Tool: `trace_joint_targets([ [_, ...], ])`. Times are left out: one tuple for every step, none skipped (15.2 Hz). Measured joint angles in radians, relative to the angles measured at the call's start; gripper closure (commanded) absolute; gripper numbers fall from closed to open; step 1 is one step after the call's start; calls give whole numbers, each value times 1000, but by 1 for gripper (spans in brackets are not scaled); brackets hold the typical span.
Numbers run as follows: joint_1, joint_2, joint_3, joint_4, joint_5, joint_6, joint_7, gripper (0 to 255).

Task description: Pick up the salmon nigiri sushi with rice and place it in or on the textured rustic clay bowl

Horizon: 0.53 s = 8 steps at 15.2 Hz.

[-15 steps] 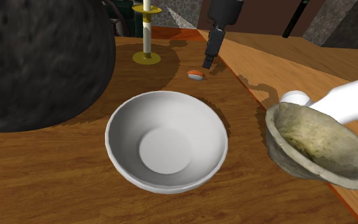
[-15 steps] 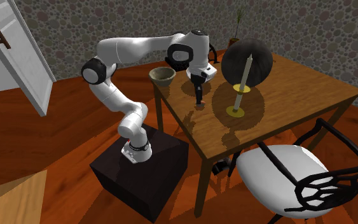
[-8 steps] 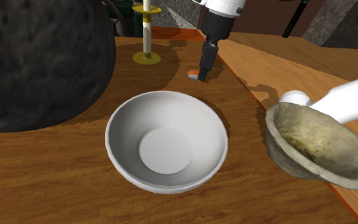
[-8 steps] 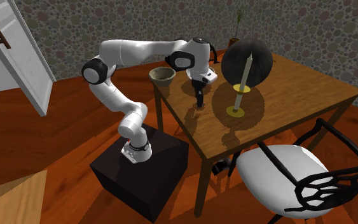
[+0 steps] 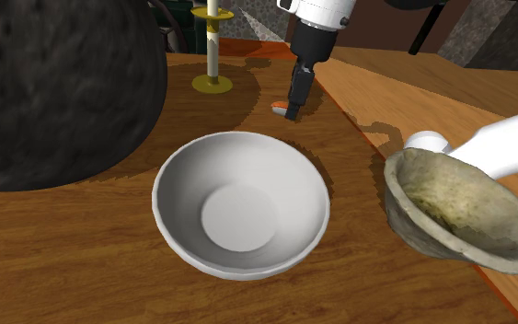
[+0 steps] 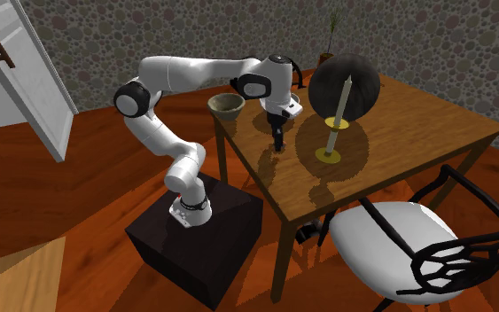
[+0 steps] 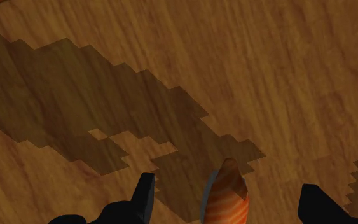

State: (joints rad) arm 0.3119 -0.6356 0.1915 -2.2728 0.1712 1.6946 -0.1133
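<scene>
**Grasp not yet made**

Gripper is down at the table, fingers spread, with the nigiri lying between them untouched. Closing, lifting and carrying are all left for you. The clay bowl waits near, at the shoulder view's right, by the table edge. Lift well clear of the white bowl; the candlestick stands behind it in that view.

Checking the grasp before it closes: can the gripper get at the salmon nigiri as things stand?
Probably yes. The gripper has its jaws open on either side of the salmon nigiri, not touching it, and nothing on the wooden table stands between them.
</scene>
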Motion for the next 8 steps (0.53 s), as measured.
trace_joint_targets([
  [0, 0, 0, 0, 0, 0, 0, 255],
  [0, 0, 0, 0, 0, 0, 0, 255],
  [0, 0, 0, 0, 0, 0, 0, 255],
  [0, 0, 0, 0, 0, 0, 0, 255],
  [0, 0, 0, 0, 0, 0, 0, 255],
  [0, 0, 0, 0, 0, 0, 0, 255],
  [0, 0, 0, 0, 0, 0, 0, 255],
  [0, 0, 0, 0, 0, 0, 0, 255],
])
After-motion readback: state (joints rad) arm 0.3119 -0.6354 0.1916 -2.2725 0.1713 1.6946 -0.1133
